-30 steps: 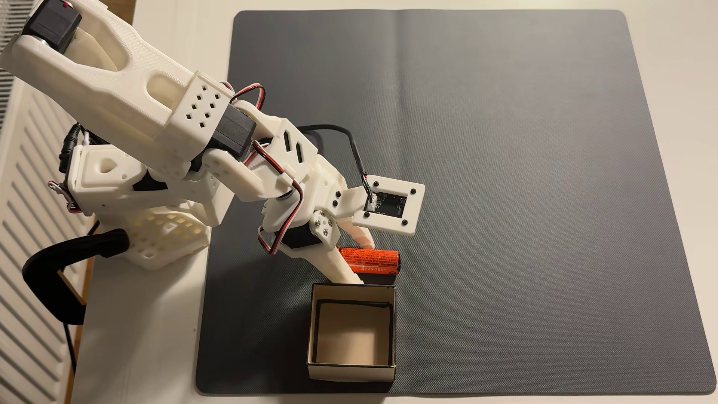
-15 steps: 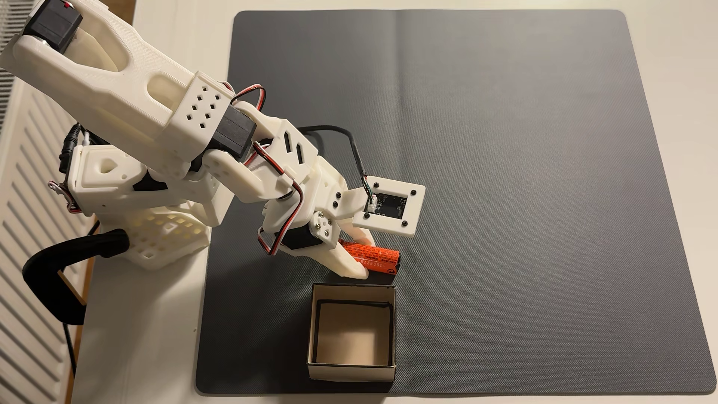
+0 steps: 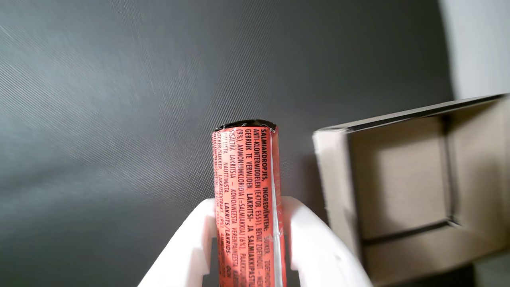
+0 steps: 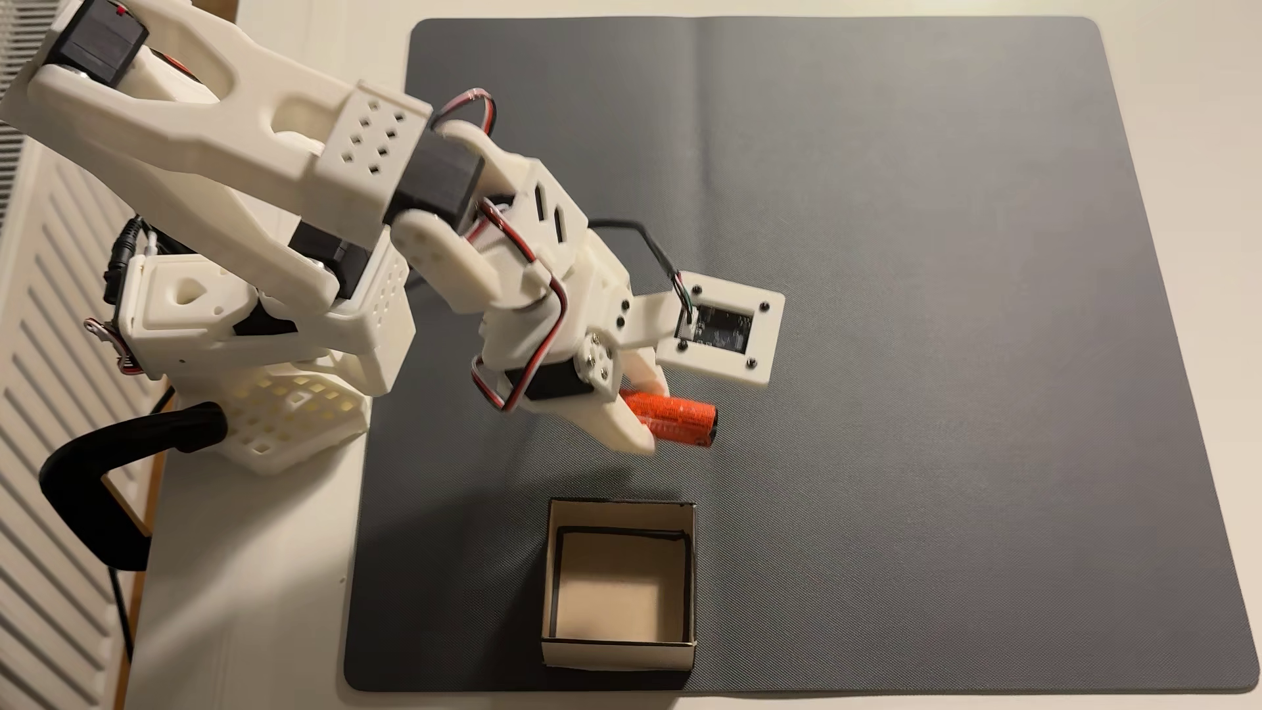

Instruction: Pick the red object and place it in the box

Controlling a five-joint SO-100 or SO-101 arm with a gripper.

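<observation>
now the red object (image 3: 247, 191) sits clamped between the claw (image 3: 249, 223) fingers.

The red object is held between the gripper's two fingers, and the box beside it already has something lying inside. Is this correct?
Not quite. The gripper does hold the red object between its two fingers, but the box has nothing inside: the fixed view shows only its bare tan floor, and the wrist view shows the same.
</observation>
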